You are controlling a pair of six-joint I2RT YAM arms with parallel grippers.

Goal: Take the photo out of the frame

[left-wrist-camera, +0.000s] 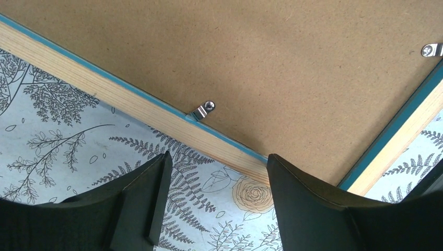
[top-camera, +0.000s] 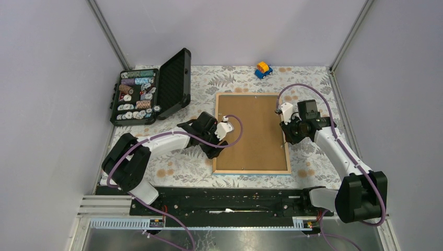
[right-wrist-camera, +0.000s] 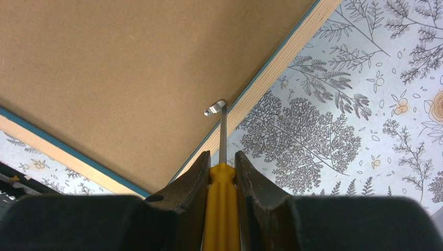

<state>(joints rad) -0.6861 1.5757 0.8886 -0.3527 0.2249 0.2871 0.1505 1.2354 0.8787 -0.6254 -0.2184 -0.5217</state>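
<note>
The frame (top-camera: 253,133) lies face down on the floral table, brown fibreboard up, with a wood rim and thin turquoise edge. The photo is hidden under the board. My left gripper (top-camera: 215,151) is open and empty at the frame's left edge; in the left wrist view (left-wrist-camera: 217,172) its fingers straddle the rim (left-wrist-camera: 156,117) just below a metal clip (left-wrist-camera: 202,111). My right gripper (top-camera: 287,132) is at the frame's right edge, shut on a yellow-handled screwdriver (right-wrist-camera: 222,209). The screwdriver's tip touches a metal clip (right-wrist-camera: 214,109) on the board.
An open black case of poker chips (top-camera: 149,90) stands at the back left. A small blue and orange toy car (top-camera: 263,69) sits at the back. Another clip (left-wrist-camera: 432,50) shows at the frame's adjacent edge. Grey walls enclose the table.
</note>
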